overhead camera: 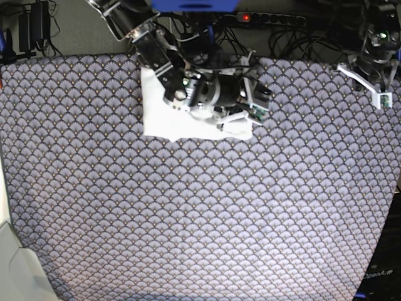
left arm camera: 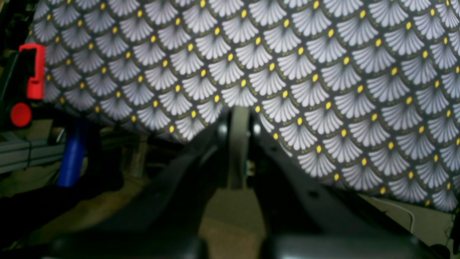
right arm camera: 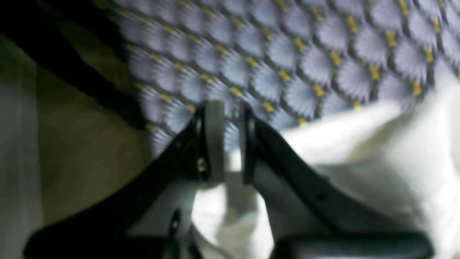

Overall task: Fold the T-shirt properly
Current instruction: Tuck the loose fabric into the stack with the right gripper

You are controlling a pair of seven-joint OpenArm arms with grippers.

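Overhead, right gripper (right arm camera: 227,140) — jaws narrowly parted — over folded T-shirt (overhead camera: 164,116).

Base view: evenly lit, sharp; worktop (overhead camera: 188,213) brightest centrally.
Left wrist: dim, softly blurred, foreground dark.
Right wrist: heavily blurred, T-shirt (right arm camera: 359,162) overexposed.

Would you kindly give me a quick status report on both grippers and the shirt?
Right gripper over the T-shirt, pads slightly apart, white cloth below them. Left gripper shut, empty, parked at the patterned tablecloth's edge. T-shirt a compact white bundle at the far side. No obstruction seen.
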